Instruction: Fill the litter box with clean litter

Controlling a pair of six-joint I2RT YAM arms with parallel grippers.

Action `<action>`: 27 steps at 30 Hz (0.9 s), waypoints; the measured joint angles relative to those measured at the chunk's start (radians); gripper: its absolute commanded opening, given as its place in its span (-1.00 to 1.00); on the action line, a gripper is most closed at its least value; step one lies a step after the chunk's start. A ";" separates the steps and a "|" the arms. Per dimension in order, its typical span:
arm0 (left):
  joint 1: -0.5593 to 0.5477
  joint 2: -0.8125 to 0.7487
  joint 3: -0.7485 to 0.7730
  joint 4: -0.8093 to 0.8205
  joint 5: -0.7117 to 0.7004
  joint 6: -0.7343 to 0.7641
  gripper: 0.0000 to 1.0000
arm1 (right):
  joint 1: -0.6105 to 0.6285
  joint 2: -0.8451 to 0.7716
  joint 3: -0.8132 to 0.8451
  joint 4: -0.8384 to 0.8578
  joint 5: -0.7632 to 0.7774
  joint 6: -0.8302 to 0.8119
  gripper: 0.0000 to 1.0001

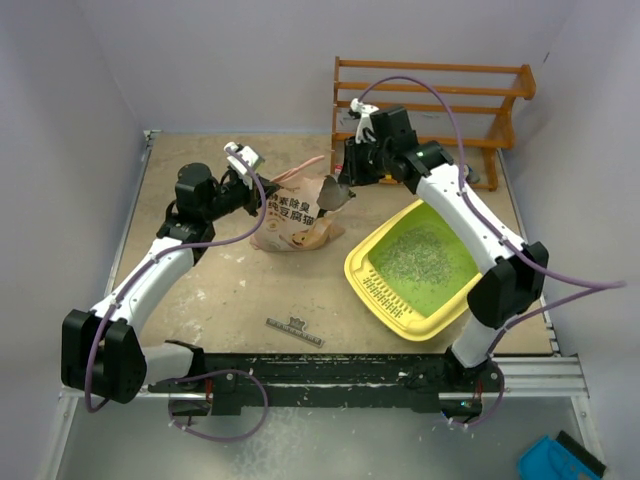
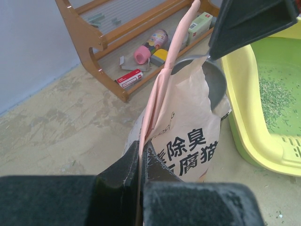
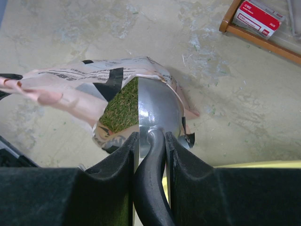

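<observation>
We have the left gripper (image 2: 141,162) pinched shut on the pink upper lip of the tan bag (image 1: 295,228). It draws that lip up and away so the mouth stands open, and without that hold the paper would likely fold over the opening. The bag leans on the table (image 1: 220,290) just beside the left corner of the litter box (image 1: 390,295), which keeps the carry from bag to tray short.

The right gripper (image 3: 150,141) is clamped on the dark handle of the silver scoop (image 3: 157,110), its jaws apart only as far as the handle fills them. The bowl sits in the bag's mouth, turned on edge against the inner wall, with greenish granules showing beside it down inside. The shiny face we see looks bare, but we cannot tell from these views whether the bowl carries any load.

The clean litter (image 1: 425,255) lies as a thin scatter across the middle of the box's green floor, with bare green all around it. We therefore judge the filling to be at an early stage, and this moment to be a dip for another scoopful. The box lies at an angle under the right arm with its slotted strip on the near side, leaving the open floor facing the bag for a level swing across and a tip over the middle
</observation>
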 measured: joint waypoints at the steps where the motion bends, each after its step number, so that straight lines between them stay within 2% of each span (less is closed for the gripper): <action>1: 0.000 0.000 0.000 0.000 0.000 0.000 -1.00 | 0.009 0.018 0.015 -0.004 0.010 -0.007 -1.00; 8: 0.000 0.000 0.000 0.000 0.003 -0.001 -1.00 | 0.053 0.105 0.049 -0.023 0.061 -0.028 -1.00; 27: 0.001 0.000 0.000 0.000 0.014 -0.002 -1.00 | 0.098 0.130 0.009 0.048 0.087 -0.016 -1.00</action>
